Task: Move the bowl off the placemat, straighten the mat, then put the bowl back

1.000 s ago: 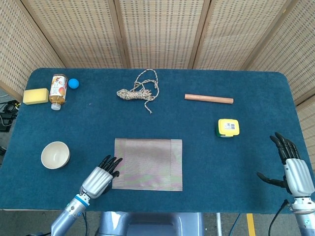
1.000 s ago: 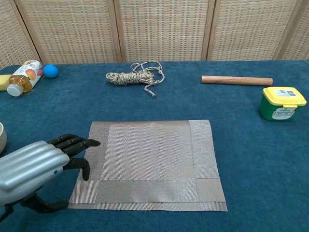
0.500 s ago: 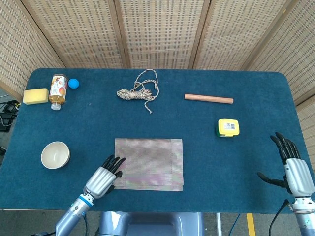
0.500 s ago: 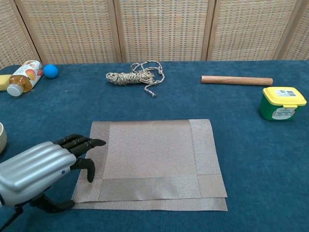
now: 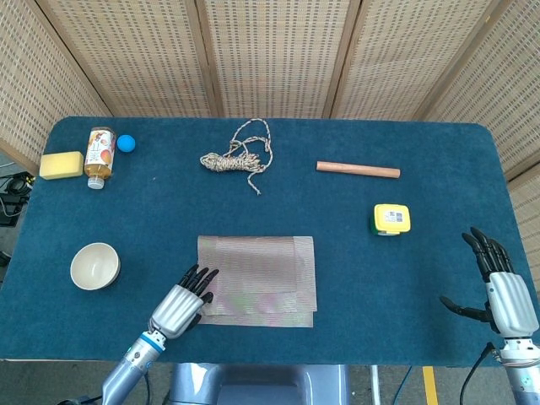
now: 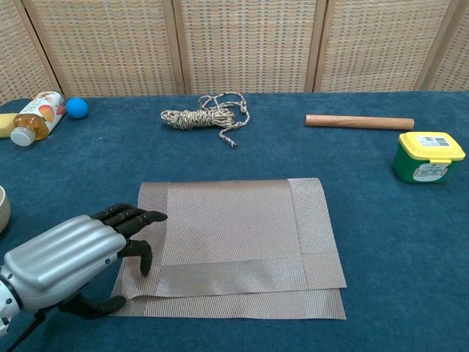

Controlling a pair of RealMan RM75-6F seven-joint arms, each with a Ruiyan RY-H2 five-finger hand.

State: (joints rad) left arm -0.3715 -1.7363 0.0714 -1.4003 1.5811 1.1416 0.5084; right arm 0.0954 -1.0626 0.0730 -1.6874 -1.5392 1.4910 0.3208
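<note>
A blue cloth-covered table [image 5: 169, 211] stands before woven wicker screens [image 5: 270, 51]. Near its front edge, at centre, lies a grey woven mat [image 5: 257, 278], its near part doubled over so that one layer overlaps another. The left hand [image 5: 179, 305] rests at the mat's front left corner, palm down, with its dark fingertips [image 6: 143, 217] on the mat's left edge and its thumb curled below; whether it pinches the mat cannot be told. A cream bowl [image 5: 94, 266] sits upright on the cloth, off the mat and well to its left. The right hand [image 5: 504, 291] hovers at the table's front right corner, fingers spread and holding nothing. Along the back of the table lie a yellow sponge [image 5: 61, 164], a bottle [image 5: 99, 156] on its side, a small blue ball [image 5: 126, 143], a coil of rope [image 5: 239, 156] and a wooden stick [image 5: 358, 170]. A green tub with a yellow lid [image 5: 391, 219] stands at the right.
</note>
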